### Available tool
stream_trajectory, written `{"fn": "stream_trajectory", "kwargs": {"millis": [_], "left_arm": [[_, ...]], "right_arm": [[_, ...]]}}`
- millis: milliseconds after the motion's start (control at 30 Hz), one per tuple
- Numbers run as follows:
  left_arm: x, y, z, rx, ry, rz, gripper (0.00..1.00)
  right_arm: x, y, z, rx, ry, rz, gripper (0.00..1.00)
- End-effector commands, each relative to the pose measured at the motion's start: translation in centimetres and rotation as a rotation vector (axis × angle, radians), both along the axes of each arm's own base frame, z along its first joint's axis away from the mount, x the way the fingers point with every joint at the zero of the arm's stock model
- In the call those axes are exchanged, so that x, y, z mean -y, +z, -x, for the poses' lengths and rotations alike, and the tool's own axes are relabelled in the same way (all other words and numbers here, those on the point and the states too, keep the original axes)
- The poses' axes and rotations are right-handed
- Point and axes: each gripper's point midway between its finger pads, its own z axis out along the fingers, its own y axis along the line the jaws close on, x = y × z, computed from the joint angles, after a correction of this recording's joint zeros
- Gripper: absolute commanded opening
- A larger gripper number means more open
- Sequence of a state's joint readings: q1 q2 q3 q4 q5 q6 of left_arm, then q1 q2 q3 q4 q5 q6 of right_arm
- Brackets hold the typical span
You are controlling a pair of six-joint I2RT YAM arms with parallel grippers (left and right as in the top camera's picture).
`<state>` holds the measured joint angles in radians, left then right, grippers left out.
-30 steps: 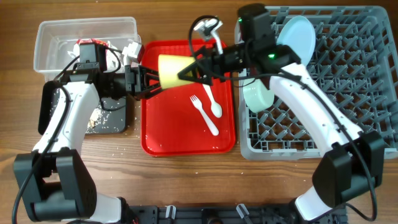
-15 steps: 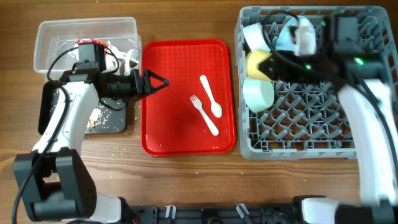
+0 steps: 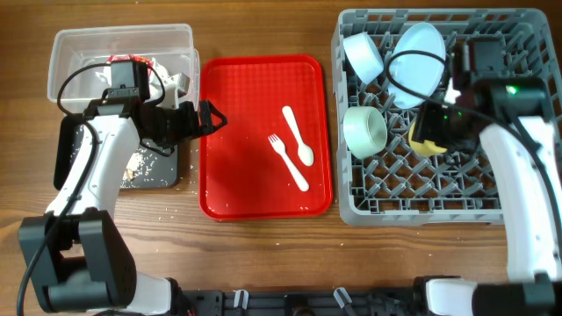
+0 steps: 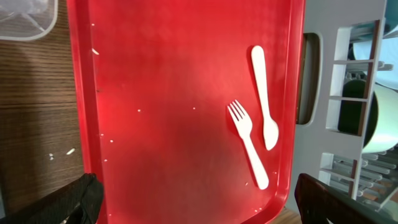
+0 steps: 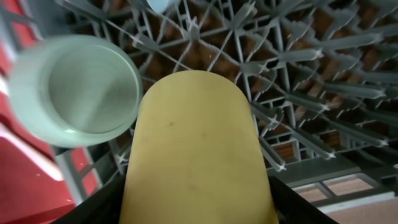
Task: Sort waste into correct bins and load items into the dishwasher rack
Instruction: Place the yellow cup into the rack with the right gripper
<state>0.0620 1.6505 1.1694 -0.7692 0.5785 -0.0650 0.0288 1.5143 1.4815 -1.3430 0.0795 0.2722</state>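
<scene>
My right gripper (image 3: 428, 133) is shut on the small yellow cup (image 3: 421, 144), held over the middle of the grey dishwasher rack (image 3: 492, 189). In the right wrist view the cup (image 5: 193, 149) fills the space between my fingers, with a mint bowl (image 5: 74, 90) lying on its side to its left. In the rack lie two bowls (image 3: 363, 54) (image 3: 364, 132) and the pale blue plate (image 3: 417, 53). My left gripper (image 3: 207, 117) hangs open and empty over the left edge of the red tray (image 3: 237, 175). On that tray lie the white fork (image 4: 249, 146) and spoon (image 4: 264, 93).
The clear tub (image 3: 79, 53) stands at the back left, with crumpled white paper (image 3: 182, 82) partly hidden behind my left arm. In front of it the black tray (image 3: 167, 171) holds beige crumbs (image 3: 140, 162). A few crumbs dot the wooden table (image 3: 167, 215).
My right arm carried the yellow cup from above the red tray to over the rack. My left gripper let go of the cup, opened wide and drew back to the left.
</scene>
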Motion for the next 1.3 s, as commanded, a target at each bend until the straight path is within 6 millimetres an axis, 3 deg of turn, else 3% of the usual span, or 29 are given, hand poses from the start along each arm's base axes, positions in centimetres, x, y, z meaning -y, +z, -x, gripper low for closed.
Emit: {"fn": "stream_trajectory", "kwargs": {"millis": [0, 167, 367, 667, 733, 833, 1100, 1167, 1267], "left_arm": [[-0.4, 0.5, -0.1, 0.021, 0.006, -0.019, 1.00], [-0.4, 0.5, -0.1, 0.021, 0.006, -0.019, 1.00], [-0.4, 0.5, -0.1, 0.021, 0.006, -0.019, 1.00], [-0.4, 0.5, -0.1, 0.021, 0.006, -0.019, 1.00], [-0.4, 0.5, -0.1, 0.021, 0.006, -0.019, 1.00], [-0.4, 0.5, -0.1, 0.021, 0.006, -0.019, 1.00], [-0.4, 0.5, -0.1, 0.021, 0.006, -0.018, 1.00], [-0.4, 0.5, -0.1, 0.021, 0.007, -0.018, 1.00], [-0.4, 0.5, -0.1, 0.021, 0.006, -0.018, 1.00]], "right_arm": [[-0.6, -2.2, -0.3, -0.081, 0.019, -0.027, 0.54], [-2.1, -2.7, 0.1, -0.116, 0.080, -0.103, 0.54], [-2.6, -3.2, 3.0, -0.235, 0.092, -0.113, 0.54], [-2.8, -8.1, 7.1, -0.401, 0.086, -0.127, 0.54], [-3.0, -8.9, 7.1, -0.396, 0.085, -0.136, 0.59], [-3.1, -9.1, 6.5, -0.371, 0.072, -0.138, 0.82], [-3.2, -8.9, 5.6, -0.335, 0.067, -0.146, 0.83], [-3.3, -8.2, 4.8, -0.301, 0.069, -0.147, 0.82], [-3.6, -5.5, 2.5, -0.200, 0.080, -0.159, 0.82]]}}
